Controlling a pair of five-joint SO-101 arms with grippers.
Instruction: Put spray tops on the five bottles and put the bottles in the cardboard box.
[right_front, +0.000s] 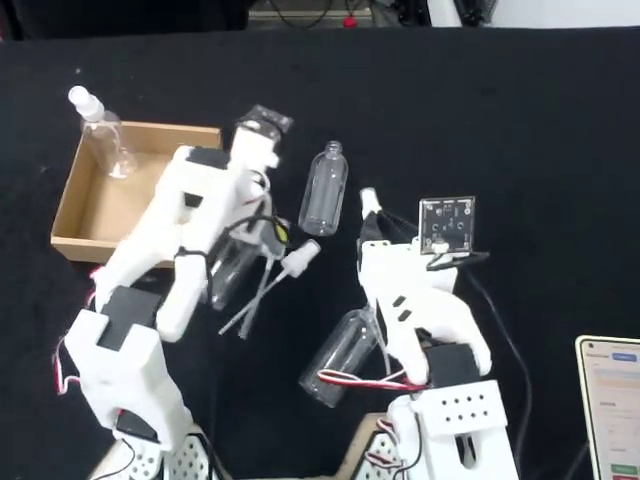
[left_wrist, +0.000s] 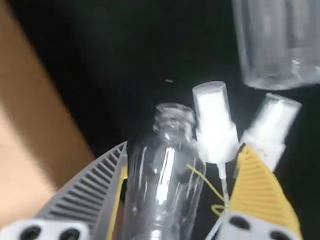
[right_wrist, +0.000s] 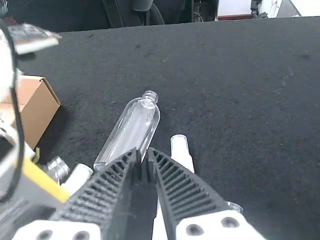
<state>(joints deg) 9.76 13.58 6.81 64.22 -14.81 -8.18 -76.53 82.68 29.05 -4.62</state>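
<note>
Left gripper (left_wrist: 185, 150) of mine straddles a clear plastic uncapped bottle (left_wrist: 160, 175), jaws apart. Its open neck points straight away from my wrist, with two white spray tops (left_wrist: 215, 125) beside it. My right gripper (right_wrist: 144, 152) is pinched together, empty, near a second clear bottle (right_wrist: 127, 132) lying flat. The brown cardboard box (right_front: 70, 200) holds one capped bottle (right_front: 108, 145).

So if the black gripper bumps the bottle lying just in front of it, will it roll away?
Probably. The bottle is round and lies on its side, so it may roll. It looks empty and thin, so it is likely light and slippery.
</note>
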